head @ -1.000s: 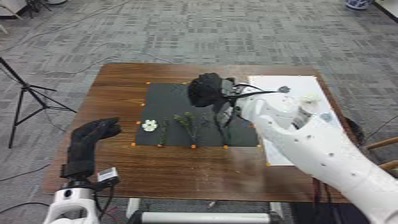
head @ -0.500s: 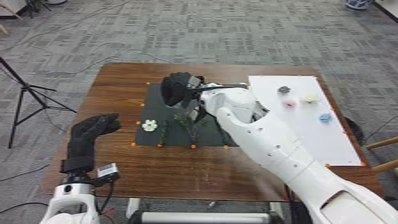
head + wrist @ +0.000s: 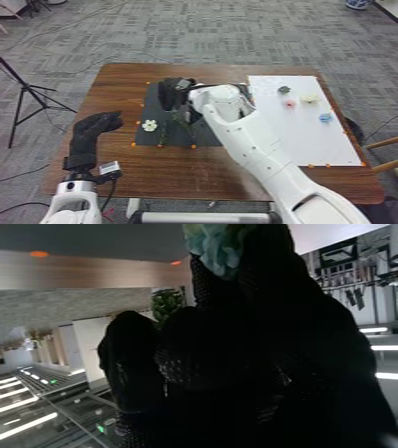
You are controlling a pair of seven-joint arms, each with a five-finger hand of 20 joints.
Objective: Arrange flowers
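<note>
Our right hand [image 3: 169, 94] has shifted toward nine o'clock over the dark mat [image 3: 147, 139], curled around a teal flower [image 3: 218, 246].

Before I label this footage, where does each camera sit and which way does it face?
Head view: on the head, facing forward and down at the table; both arms, left hand and right hand show.
Right wrist view: on the right wrist, looking past the gloved right hand toward table edge and ceiling lights.
Shared: right hand, table, dark mat.
</note>
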